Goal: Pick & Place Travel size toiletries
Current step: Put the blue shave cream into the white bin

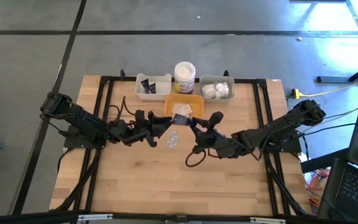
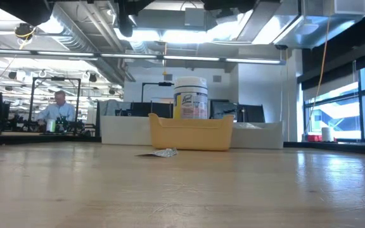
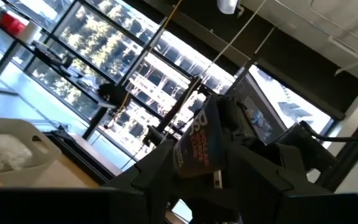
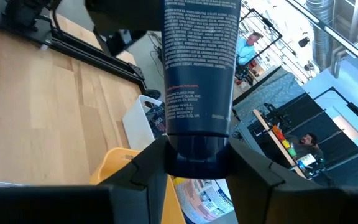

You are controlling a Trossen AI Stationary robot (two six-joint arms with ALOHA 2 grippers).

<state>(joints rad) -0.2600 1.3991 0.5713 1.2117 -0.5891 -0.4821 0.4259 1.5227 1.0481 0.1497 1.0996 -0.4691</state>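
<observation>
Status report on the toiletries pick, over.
Right gripper shut on black tube, midair; left gripper part open around its end. Clear sachet lying on table. No obstruction seen.

Wooden table (image 1: 135, 180) with trays, a jar and one loose sachet

Along the far side stand a white tray (image 1: 153, 87), a yellow-labelled white jar (image 1: 184, 77) and a grey tray (image 1: 217, 89) — the yellow tray (image 1: 184, 107) sits just in front, and a clear-wrapped sachet (image 1: 172, 140) lies on the bare wood beside it.

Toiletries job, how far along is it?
Black tubes sit in the white tray, fluffy pieces in the grey tray, sachets in the yellow tray. The right gripper holds one black tube above the table, the left gripper part open around its end. Loose: one clear-wrapped piece on the table.
</observation>
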